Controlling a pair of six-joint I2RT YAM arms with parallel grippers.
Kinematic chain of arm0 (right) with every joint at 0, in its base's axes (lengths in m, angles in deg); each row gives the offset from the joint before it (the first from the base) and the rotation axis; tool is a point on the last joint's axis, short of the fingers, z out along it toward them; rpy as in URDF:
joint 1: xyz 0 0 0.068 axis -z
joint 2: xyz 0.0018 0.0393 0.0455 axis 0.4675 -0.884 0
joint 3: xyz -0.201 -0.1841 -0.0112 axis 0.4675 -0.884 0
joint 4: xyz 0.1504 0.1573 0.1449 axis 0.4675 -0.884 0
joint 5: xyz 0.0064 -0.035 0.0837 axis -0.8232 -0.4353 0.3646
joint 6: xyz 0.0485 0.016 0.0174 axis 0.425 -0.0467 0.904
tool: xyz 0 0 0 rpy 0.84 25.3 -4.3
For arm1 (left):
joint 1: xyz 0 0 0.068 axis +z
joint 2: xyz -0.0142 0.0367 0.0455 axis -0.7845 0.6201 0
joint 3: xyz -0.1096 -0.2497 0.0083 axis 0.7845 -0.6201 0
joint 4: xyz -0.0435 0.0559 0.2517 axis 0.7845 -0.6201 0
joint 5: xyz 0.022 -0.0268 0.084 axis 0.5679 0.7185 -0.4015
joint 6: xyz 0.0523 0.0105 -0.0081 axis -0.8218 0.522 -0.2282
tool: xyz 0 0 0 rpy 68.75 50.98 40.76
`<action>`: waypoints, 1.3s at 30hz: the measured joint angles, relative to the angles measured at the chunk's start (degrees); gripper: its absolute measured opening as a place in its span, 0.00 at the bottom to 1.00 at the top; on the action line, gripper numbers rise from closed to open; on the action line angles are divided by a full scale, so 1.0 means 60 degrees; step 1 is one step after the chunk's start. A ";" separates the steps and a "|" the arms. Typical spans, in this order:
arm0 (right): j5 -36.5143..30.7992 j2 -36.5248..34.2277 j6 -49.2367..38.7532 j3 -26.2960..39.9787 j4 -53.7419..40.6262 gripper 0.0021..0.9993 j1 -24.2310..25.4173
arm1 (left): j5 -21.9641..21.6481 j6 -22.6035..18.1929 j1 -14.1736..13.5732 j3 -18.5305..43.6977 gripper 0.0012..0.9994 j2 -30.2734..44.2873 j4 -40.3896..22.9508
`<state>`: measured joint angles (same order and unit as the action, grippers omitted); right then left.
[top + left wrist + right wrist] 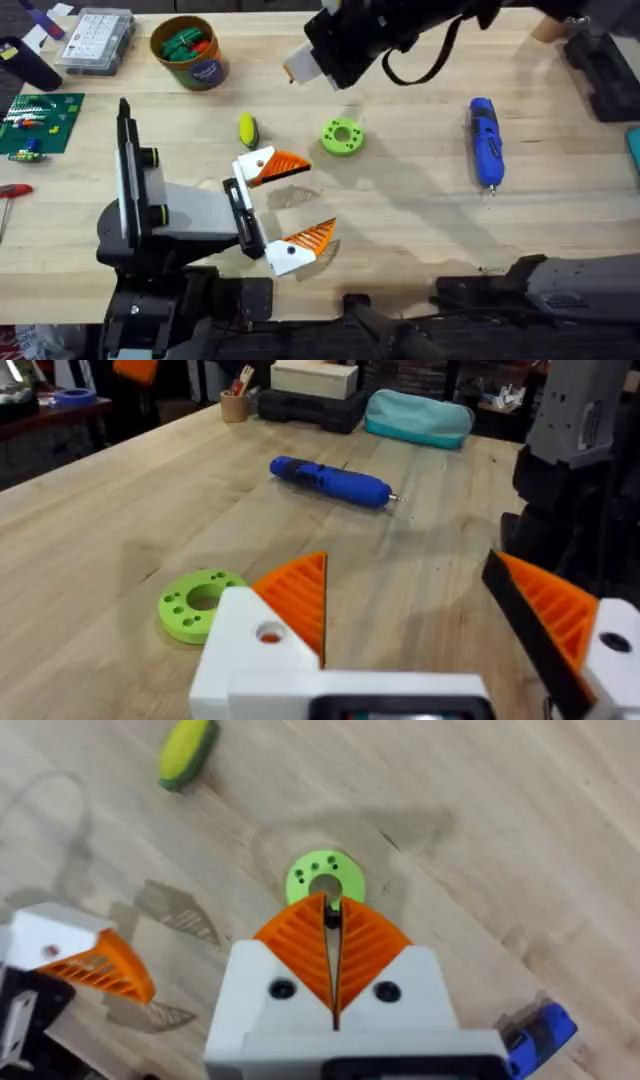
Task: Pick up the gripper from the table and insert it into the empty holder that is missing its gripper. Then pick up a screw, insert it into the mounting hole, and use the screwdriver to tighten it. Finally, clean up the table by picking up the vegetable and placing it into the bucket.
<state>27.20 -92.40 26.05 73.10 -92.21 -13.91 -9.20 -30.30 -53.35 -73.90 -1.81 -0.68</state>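
My left gripper point(295, 203) point(420, 610) is held above the table, open, with nothing between its white and orange fingers. The right gripper point(300, 65) point(332, 920) hangs high above the table, shut on a small dark screw at its tips, behind and to the left of a green ring point(341, 137) point(195, 603) point(325, 880) with holes. The yellow vegetable point(247, 129) point(188, 750) with a green end lies left of the ring. Far to the right lies the blue screwdriver point(485, 140) point(335, 480) point(540, 1025). At the back left stands the orange bucket point(188, 50). The once-loose gripper sits in its holder on my left gripper.
A clear compartment box point(95, 40) sits left of the bucket, and a green circuit board point(35, 120) lies at the left edge. A teal pouch point(418, 415) and black cases sit at the far right. Bare wood lies between the ring and the screwdriver.
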 joint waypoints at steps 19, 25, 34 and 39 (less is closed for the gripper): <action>0.0475 0.0039 -0.0653 0.0303 -0.1085 0.00 -0.0805 | 0.0000 0.0000 0.0000 0.0000 0.99 0.0002 0.0000; 0.0373 0.0028 -0.0827 0.0765 -0.1514 0.00 -0.1048 | 0.0000 0.0000 0.0000 0.0000 0.99 0.0002 0.0000; 0.0310 -0.0850 -0.1552 0.1997 -0.2562 0.00 -0.1672 | -0.0001 0.0000 0.0000 0.0000 0.99 0.0002 0.0000; 0.0270 -0.1139 -0.1996 0.2227 -0.2808 0.00 -0.2051 | 0.0000 0.0000 0.0000 0.0000 0.99 0.0001 0.0000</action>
<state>28.81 -99.24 14.08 86.46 -109.05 -26.22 -9.20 -30.30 -53.35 -73.90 -1.81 -0.68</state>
